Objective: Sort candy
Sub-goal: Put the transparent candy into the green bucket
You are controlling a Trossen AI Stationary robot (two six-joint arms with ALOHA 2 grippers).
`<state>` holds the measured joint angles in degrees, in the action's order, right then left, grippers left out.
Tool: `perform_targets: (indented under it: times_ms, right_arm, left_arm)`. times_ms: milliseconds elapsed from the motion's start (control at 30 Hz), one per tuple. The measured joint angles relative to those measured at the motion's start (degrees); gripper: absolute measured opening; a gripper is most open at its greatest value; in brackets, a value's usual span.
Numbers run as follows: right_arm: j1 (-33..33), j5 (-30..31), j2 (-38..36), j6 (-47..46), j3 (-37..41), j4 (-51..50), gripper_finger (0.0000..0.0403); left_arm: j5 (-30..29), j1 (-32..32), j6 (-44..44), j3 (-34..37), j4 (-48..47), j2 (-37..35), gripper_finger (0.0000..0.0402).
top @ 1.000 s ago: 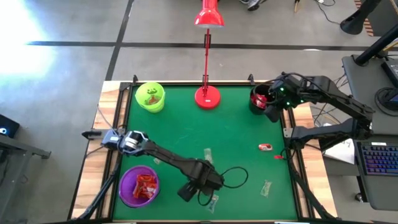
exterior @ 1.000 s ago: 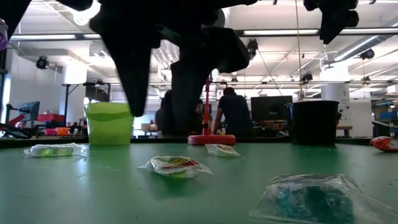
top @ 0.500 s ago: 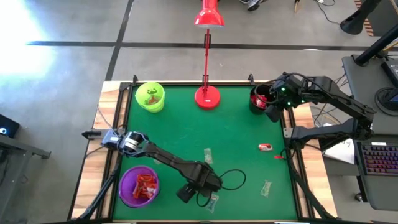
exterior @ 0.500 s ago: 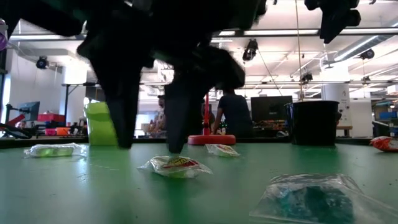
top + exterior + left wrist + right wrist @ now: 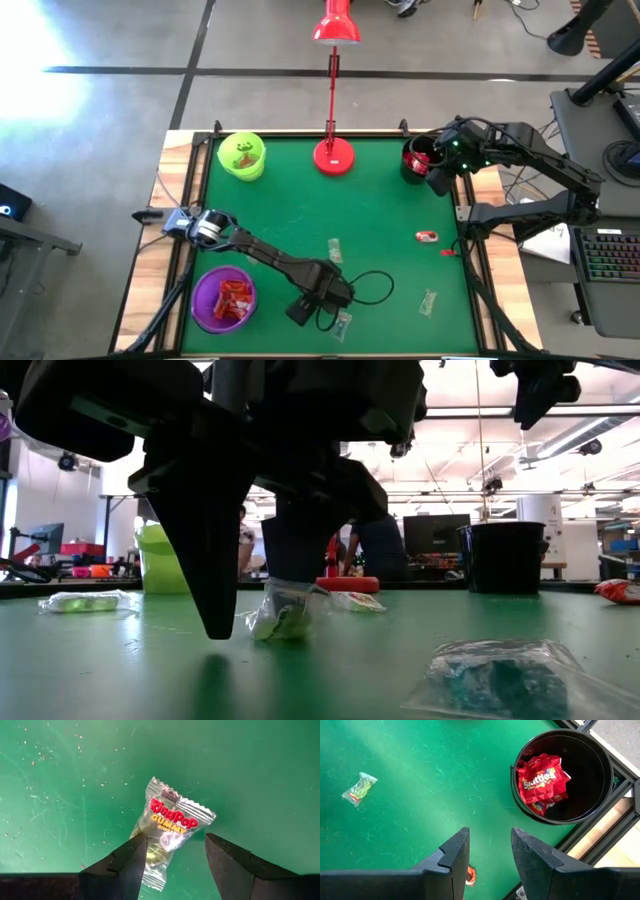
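High view: a green felt-topped table (image 5: 380,230) with wooden side rails is shown; the left gripper (image 5: 322,312) is lowered near the front edge, beside a clear greenish wrapped sweet (image 5: 343,321), while the right gripper (image 5: 432,172) is held at the back right corner next to a black round cup (image 5: 413,158). A lime-green plastic cup (image 5: 242,156) stands at the back left corner, a purple plastic cup (image 5: 223,298) holding red-wrapped sweets at the front left corner, and a red desk lamp (image 5: 333,155) at the middle of the back edge. A further clear wrapped sweet (image 5: 334,250) lies mid-table, and a red-wrapped sweet (image 5: 427,237) is seen near the right edge. Low view: the left gripper's dark fingers (image 5: 215,550) are set down on either side of the greenish sweet, which is tipped up against one of them. Left wrist view: the fingers are spread, unclosed, with the sweet between them, one finger touching its wrapper. Right wrist view: the right fingers are parted and nothing is gripped; red packets are seen inside the black cup.
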<state>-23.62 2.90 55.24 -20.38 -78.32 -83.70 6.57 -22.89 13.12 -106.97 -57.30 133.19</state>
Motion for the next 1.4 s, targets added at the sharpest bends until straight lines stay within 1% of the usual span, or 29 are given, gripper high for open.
perform_targets:
  times_ms: [67,167,267,500,567,733,833,933,1067,1400]
  right_arm:
    - [0.0,0.0,0.0,0.0,0.0,0.0,0.0137]
    - [0.0,0.0,0.0,0.0,0.0,0.0,0.0137]
    - [0.0,0.0,0.0,0.0,0.0,0.1,0.0137]
    - [0.0,0.1,0.0,0.3,0.0,0.3,0.0137]
    - [0.0,0.1,0.0,0.3,0.0,0.5,0.0137]
    - [0.0,0.1,0.0,0.4,0.0,0.4,0.0137]
    - [0.0,0.1,0.0,0.4,0.0,0.4,0.0137]
    - [0.0,0.1,0.0,0.4,0.0,0.4,0.0137]
    - [0.0,0.1,0.0,0.4,0.0,0.4,0.0137]
    - [0.0,0.1,0.0,0.9,0.0,0.4,0.0137]
  left_arm:
    - [0.0,0.0,-0.7,0.3,0.1,0.0,0.0182]
    - [-0.2,0.1,-1.4,0.0,-0.1,0.1,0.0158]
    - [-0.3,0.2,-1.7,-0.4,-0.1,0.2,0.0122]
    - [-0.1,0.7,-2.7,-1.0,-0.8,0.4,0.0022]
    - [0.0,0.7,-3.2,-1.3,-1.4,0.4,0.0007]
    - [0.1,0.9,-3.8,-3.4,-8.1,0.7,0.0003]
    - [0.0,1.0,-4.8,-5.4,-13.7,0.7,0.0001]
    - [0.0,1.2,-4.9,-7.7,-16.5,0.5,0.0000]
    - [0.0,1.5,-5.1,-11.7,-19.3,0.3,0.0000]
    - [-0.1,4.9,-5.2,-22.5,-31.2,0.0,0.0000]
